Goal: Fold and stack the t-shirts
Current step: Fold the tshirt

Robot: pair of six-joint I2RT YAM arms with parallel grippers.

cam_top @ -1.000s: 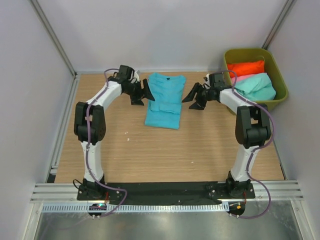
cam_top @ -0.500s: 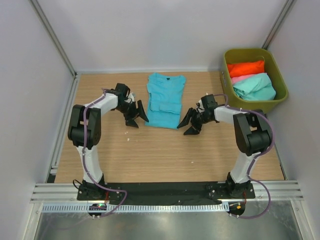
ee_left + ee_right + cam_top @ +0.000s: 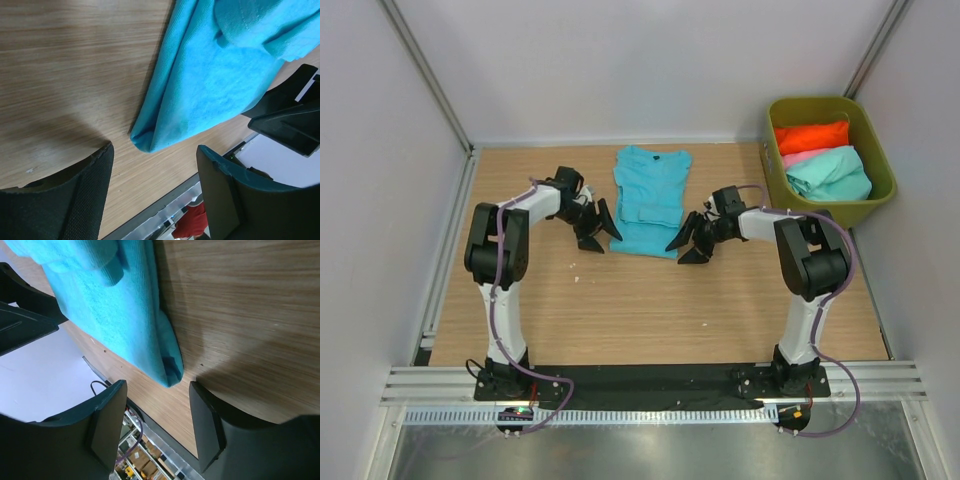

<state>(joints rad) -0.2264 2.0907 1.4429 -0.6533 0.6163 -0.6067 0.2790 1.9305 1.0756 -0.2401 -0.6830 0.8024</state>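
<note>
A turquoise-blue t-shirt (image 3: 650, 198) lies on the wooden table with its sides folded in, collar at the far end. My left gripper (image 3: 601, 228) is open and empty just left of the shirt's near left corner (image 3: 142, 141). My right gripper (image 3: 687, 246) is open and empty just right of the near right corner (image 3: 172, 375). Both sit low at the table. The orange-red t-shirt (image 3: 812, 135), pink t-shirt (image 3: 798, 158) and mint-green t-shirt (image 3: 832, 172) lie folded in the bin.
The olive-green plastic bin (image 3: 876, 150) stands at the far right, in the table's corner. White walls close in the back and both sides. A black strip and metal rail (image 3: 650, 385) run along the near edge by the arm bases.
Both grippers have come down from beside the shirt's upper half to its near corners, then edged closer to the shirt. The shirt has not moved.
</note>
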